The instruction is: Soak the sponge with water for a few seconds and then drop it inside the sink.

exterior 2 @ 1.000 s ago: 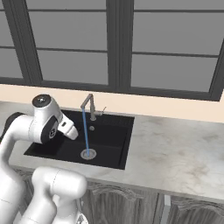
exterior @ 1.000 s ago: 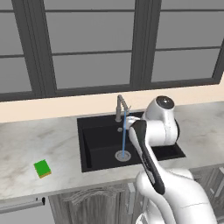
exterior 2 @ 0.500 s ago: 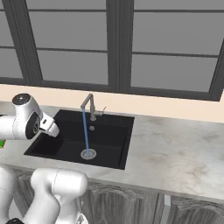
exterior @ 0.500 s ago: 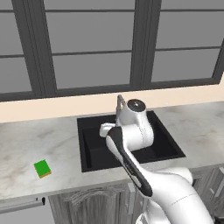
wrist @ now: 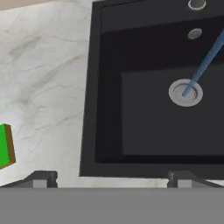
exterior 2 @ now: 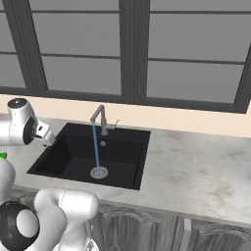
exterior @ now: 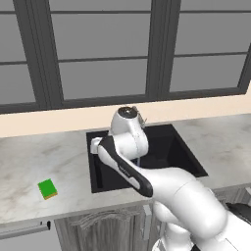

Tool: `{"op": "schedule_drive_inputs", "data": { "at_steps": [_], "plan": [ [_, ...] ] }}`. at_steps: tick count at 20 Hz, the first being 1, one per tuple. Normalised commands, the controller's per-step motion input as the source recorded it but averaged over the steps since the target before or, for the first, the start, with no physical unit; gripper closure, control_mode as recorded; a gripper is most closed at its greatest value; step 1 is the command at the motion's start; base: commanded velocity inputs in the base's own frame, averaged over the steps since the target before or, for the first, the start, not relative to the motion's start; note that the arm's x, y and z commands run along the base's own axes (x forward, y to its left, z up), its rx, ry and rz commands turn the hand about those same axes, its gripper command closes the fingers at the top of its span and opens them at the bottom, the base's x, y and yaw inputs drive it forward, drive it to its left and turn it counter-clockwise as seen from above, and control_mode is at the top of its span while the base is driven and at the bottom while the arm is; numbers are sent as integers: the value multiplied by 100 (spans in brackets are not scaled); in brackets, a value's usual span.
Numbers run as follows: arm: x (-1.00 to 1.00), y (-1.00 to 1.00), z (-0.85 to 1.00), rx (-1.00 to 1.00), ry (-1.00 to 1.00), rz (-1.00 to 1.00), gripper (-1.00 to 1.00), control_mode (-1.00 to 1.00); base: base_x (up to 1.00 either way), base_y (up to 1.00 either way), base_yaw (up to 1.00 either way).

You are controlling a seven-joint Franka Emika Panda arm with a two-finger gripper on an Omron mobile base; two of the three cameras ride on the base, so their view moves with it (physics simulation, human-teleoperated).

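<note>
Sponge [exterior: 47, 188] is sitting on the counter [exterior: 29, 166], well left of the sink [wrist: 109, 87] (water [exterior 2: 96, 147] is already running). Gripper [wrist: 111, 179] is hanging wide and empty over the sink's left rim. A misaligned descent could be nudging the sponge away.

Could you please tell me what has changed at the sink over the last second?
The arm has swung left, from over the sink toward the sponge. The gripper is open and holds nothing. The sponge stays on the counter, and the water keeps running onto the drain.
</note>
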Motion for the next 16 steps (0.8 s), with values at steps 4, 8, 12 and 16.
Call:
{"op": "schedule_drive_inputs", "data": {
  "at_steps": [4, 8, 12, 16],
  "plan": [
    [30, 61, 0, 0, 7, 13, -100, -100, 0, 0, 0],
    [2, 67, 0, 0, 1, 12, -100, -100, 0, 0, 0],
    [0, 56, 0, -1, 0, 8, -100, -100, 0, 0, 0],
    [0, 48, 0, -2, 0, 5, -100, -100, 0, 0, 0]
  ]
}}
